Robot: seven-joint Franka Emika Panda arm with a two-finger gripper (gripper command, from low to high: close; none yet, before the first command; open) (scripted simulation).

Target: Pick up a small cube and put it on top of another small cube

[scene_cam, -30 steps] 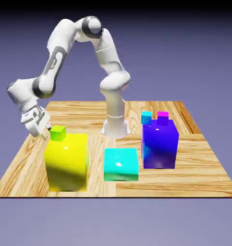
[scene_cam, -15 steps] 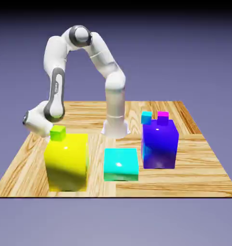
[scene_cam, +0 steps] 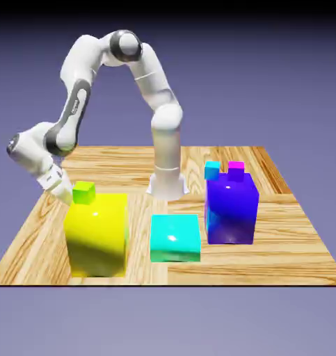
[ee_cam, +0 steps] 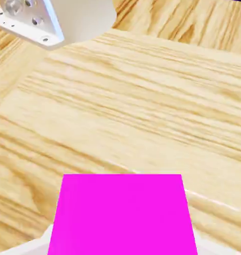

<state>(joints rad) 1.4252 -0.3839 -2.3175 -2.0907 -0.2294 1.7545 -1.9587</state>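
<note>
Pink-red small cube (ee_cam: 122,214) sits clamped in narrow-shut gripper (scene_cam: 59,189), low over bench (ee_cam: 142,99) behind yellow block (scene_cam: 96,233); best lift straight up w/ firm grip, then approach lime cube (scene_cam: 83,192) from above

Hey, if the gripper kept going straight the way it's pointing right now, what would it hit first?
The gripper is already shut on a pink cube, which fills the space between its tips in the hand view. Beyond that, the line probably ends on the bare wooden table, though depth is hard to judge.
</note>
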